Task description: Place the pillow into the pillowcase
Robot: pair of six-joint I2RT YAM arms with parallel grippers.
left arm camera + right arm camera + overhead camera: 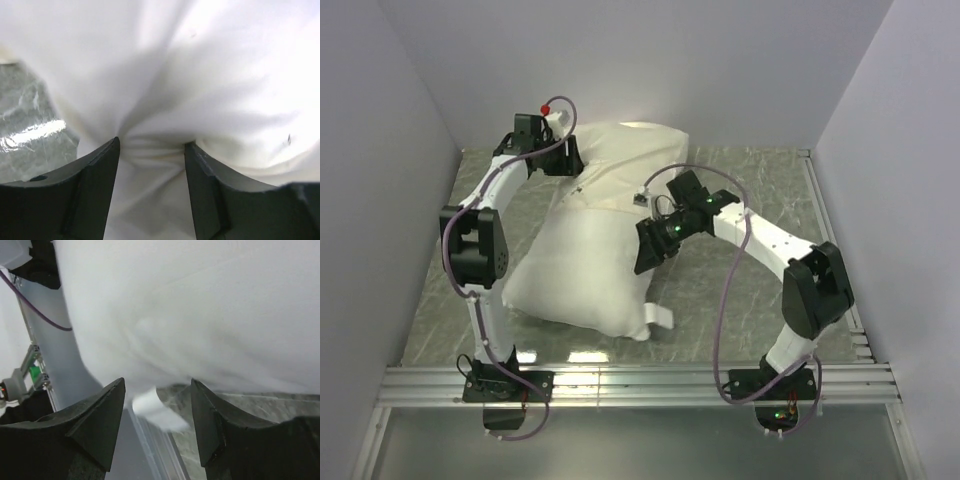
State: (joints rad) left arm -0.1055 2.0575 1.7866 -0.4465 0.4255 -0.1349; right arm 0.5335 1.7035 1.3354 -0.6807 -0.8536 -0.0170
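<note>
The plump white pillow (585, 275) lies slantwise on the table, its small tag (661, 318) at the near end. The thin pillowcase (625, 155) covers its far part, with the hem running across the middle. My left gripper (568, 158) is at the far left corner. In the left wrist view its jaws (152, 145) are open around a bunched fold of the pillowcase (200, 75). My right gripper (650, 255) hovers at the pillow's right edge. The right wrist view shows it (157, 385) open and empty, with the pillow (200, 305) and tag (152, 410) beyond the tips.
The grey marbled table (740, 200) is walled in white on three sides. Aluminium rails (640, 385) run along the near edge by both arm bases. Part of the left arm with its purple cable (35, 305) shows in the right wrist view.
</note>
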